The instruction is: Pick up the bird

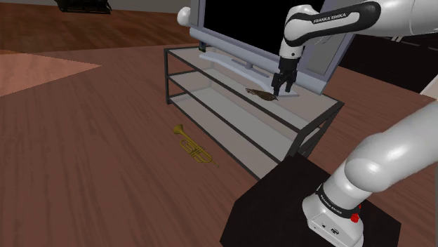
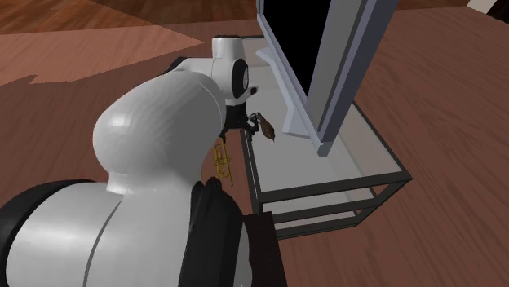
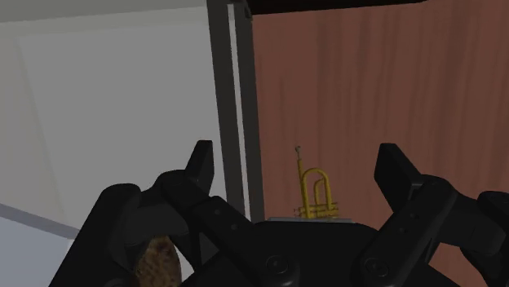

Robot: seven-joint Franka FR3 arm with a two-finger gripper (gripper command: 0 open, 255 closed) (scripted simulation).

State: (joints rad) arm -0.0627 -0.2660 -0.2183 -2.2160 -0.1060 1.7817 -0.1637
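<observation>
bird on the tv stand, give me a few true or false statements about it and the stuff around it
1. The small brown bird lies on the top shelf of the dark-framed glass stand. True.
2. The all-black gripper is shut on the bird. False: its fingers stand apart, and the bird lies beside one finger, not held.
3. The brass trumpet lies on the wooden floor beside the stand. True.
4. The grey-framed flat screen stands on the floor. False: it stands on the stand's top shelf, behind the bird.
</observation>
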